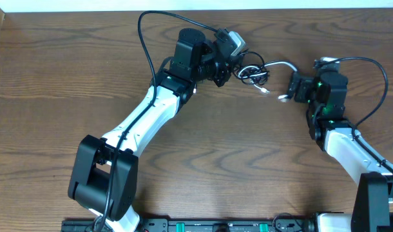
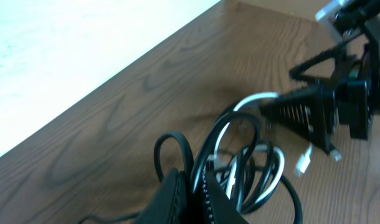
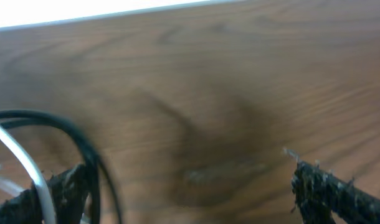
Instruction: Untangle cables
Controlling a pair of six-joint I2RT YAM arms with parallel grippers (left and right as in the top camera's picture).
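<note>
Item: cables (image 1: 251, 74), one tangle held above the counter (image 1: 203, 154). Left end effector (image 2: 191, 186) is clamped on the tangle's black loops, apparently to anchor it. Right end effector (image 3: 190, 177) is beside the tangle's white cord (image 1: 280, 64), spread wide and empty, likely ready to take that strand.

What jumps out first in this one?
A knot of cables, black loops plus one white cord, hangs in the air from the left gripper. The left fingers are shut on the knot; the right fingers stand wide apart beside the white cord's arc.
</note>
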